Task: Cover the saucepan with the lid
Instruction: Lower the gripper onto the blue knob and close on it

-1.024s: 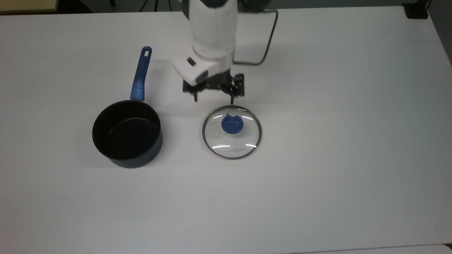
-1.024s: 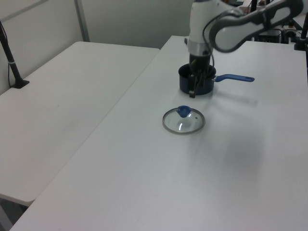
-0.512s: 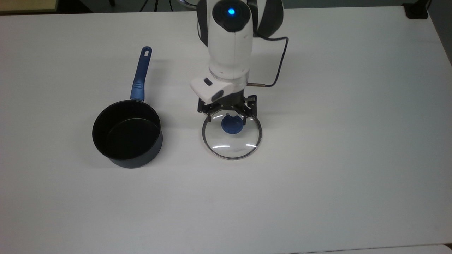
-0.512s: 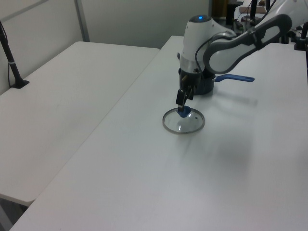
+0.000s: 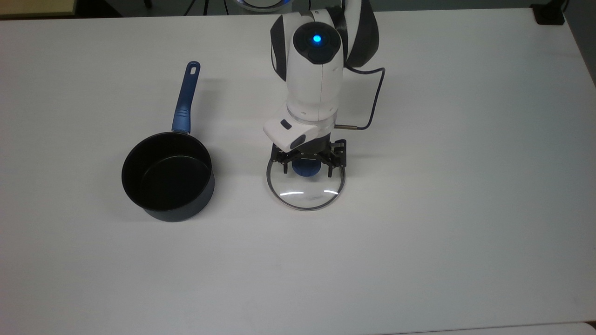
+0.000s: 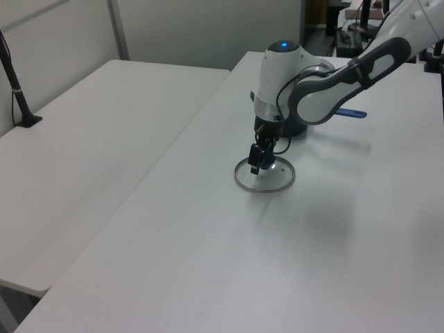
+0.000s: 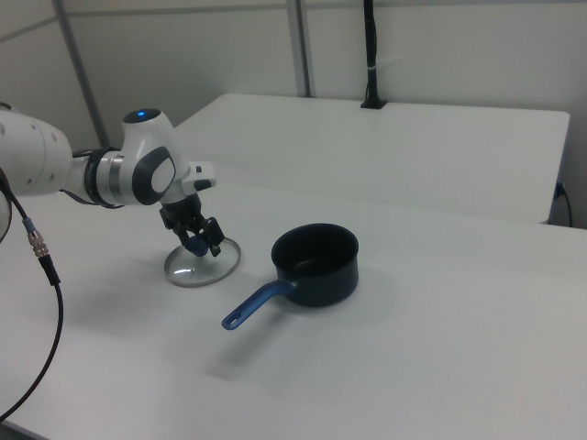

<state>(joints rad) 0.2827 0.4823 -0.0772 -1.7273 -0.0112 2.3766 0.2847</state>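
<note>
On the white worktop (image 5: pixel 442 186), the lid (image 5: pixel 306 188) lies flat, its blue knob (image 5: pixel 306 169) at the centre, with the saucepan (image 5: pixel 167 177) well apart from it toward the top view's left; the pan stands upright and uncovered, its black inside showing, and its long blue handle (image 5: pixel 185 100) runs toward the top view's upper edge; in the right view the same handle (image 7: pixel 258 304) points toward the lower left, on the lid's side of the pan. The gripper (image 5: pixel 308 164) hangs straight above the knob, its jaws spread apart with one black finger (image 5: pixel 283 163) on each side of the knob and a gap to either side, so they grip nothing; in the left view the gripper (image 6: pixel 258 158) is low over the lid (image 6: pixel 265 176), and the arm's white wrist hides most of the saucepan (image 6: pixel 297 128) behind it. The bare stretch of worktop between lid and pan carries nothing; a dark cable (image 5: pixel 372 109) loops off the wrist on the top view's right. A second white table (image 6: pixel 90 139) stands alongside on the left view's left, bearing a black post (image 6: pixel 15 87).
</note>
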